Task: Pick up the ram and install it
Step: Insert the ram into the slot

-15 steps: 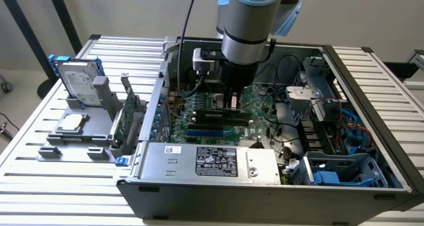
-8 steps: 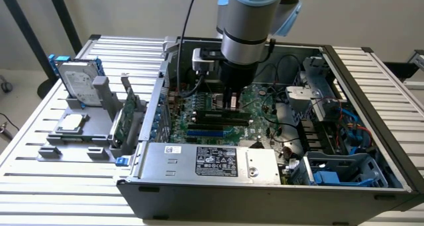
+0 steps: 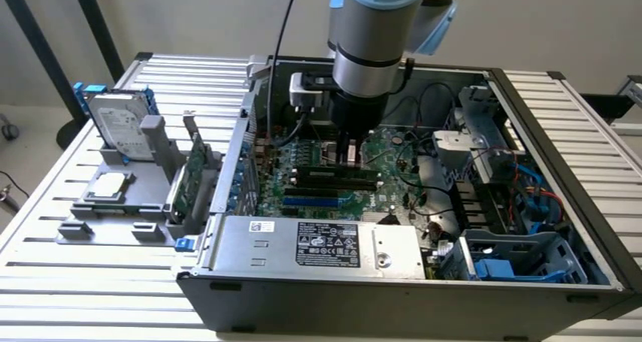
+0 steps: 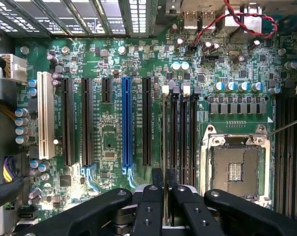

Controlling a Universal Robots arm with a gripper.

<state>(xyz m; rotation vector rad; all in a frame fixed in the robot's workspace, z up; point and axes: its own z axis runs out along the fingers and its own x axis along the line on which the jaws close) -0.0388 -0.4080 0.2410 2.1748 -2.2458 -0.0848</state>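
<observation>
Now ram (image 4: 164, 147) edge-on between gripper (image 4: 164, 189) fingers, over motherboard slot.

The thin, long green circuit-board ram stick (image 3: 334, 174) stands on edge in a memory slot of the green motherboard (image 3: 301, 199), beside its empty processor socket (image 4: 235, 164).

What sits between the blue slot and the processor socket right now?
In the wrist view: one black expansion slot, then the memory slots, with the gripper holding the ram edge-on at the first of them.
</observation>
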